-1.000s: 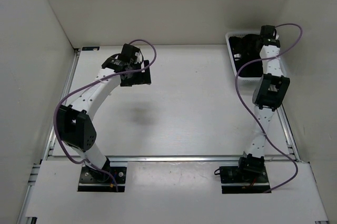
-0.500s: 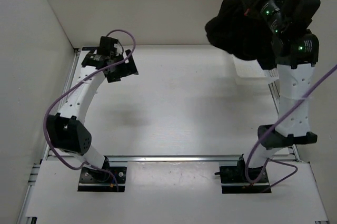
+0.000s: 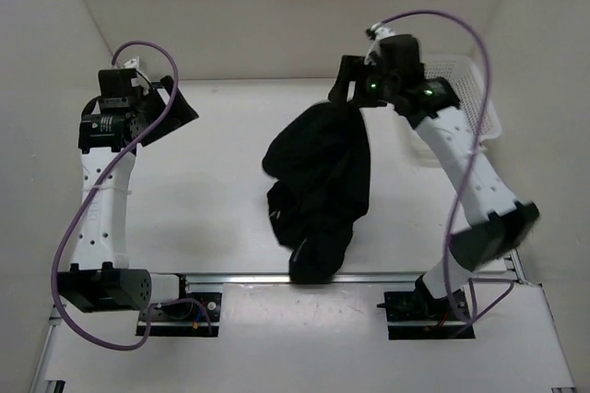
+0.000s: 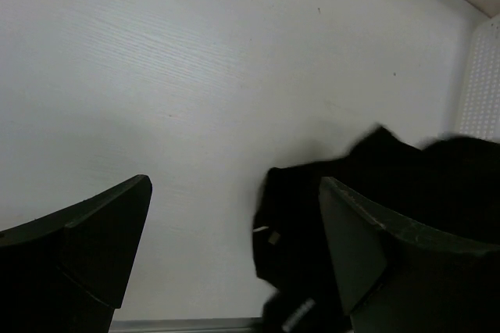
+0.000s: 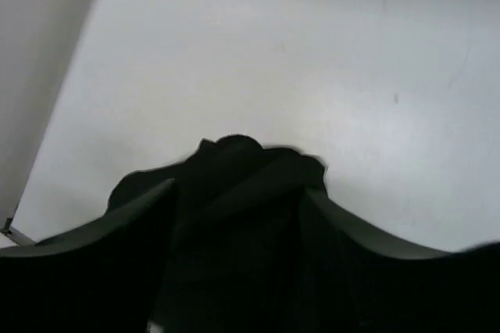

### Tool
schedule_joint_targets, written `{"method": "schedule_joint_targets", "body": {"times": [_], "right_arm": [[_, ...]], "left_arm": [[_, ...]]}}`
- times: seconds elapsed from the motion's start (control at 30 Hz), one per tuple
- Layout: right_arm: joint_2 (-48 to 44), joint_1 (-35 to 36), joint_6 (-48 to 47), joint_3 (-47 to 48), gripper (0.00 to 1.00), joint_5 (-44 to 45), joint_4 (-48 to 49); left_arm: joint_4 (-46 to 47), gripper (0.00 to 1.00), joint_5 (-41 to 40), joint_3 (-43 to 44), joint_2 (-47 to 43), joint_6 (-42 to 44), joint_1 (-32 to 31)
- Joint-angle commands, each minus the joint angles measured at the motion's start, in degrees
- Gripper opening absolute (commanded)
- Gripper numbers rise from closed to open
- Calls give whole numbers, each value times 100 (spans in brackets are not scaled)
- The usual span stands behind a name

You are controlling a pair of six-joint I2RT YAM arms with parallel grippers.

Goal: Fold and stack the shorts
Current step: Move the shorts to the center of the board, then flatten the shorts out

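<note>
The black shorts [image 3: 321,176] hang in a long crumpled bunch from my right gripper [image 3: 345,90] down to the table's near rail. In the right wrist view the fingers [image 5: 117,220] stand wide apart, with the shorts [image 5: 234,162] lying loosely between them, so the right gripper [image 5: 238,192] is open. My left gripper [image 3: 175,107] is at the far left, well away from the cloth, open and empty. Its wrist view shows the shorts [image 4: 297,223] beyond the left gripper [image 4: 234,259] on the white table.
A white mesh basket [image 3: 470,89] stands at the back right, behind the right arm; its wall [image 4: 478,75] also shows in the left wrist view. White walls close in the table on the left, back and right. A metal rail [image 3: 240,277] runs along the near edge.
The right arm swung the shorts from high above the basket down and left over the table's middle, and its jaws parted. The left arm drew back toward the far left corner.
</note>
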Motion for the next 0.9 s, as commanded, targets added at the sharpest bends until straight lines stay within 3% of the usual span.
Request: {"method": "schedule_joint_targets", "body": {"times": [0.0, 0.1, 0.17, 0.3, 0.43, 0.63, 0.77, 0.87], "right_arm": [[896, -114, -41, 9, 85, 429, -573], [683, 147, 12, -416, 93, 956, -577], [418, 280, 73, -786, 93, 1150, -261], [-250, 465, 205, -1648, 81, 1352, -207], [-848, 465, 319, -2868, 83, 1291, -207], [-1638, 518, 530, -3662, 86, 1344, -268], [-1851, 465, 530, -3663, 86, 1414, -382], [-1964, 404, 425, -3522, 86, 1546, -514]], "left_arm": [[-152, 99, 511, -257, -23, 157, -9], [-152, 99, 565, -555, 30, 227, -298], [92, 96, 696, -1028, 83, 227, -491], [646, 84, 1231, -1873, 388, -79, -921], [814, 100, 822, -2059, 1221, -422, -1581], [1218, 100, 435, -1445, 2593, -643, -1635], [1219, 81, 433, -900, 3430, -582, -1635], [1123, 33, 302, -566, 3589, -520, -1486]]}}
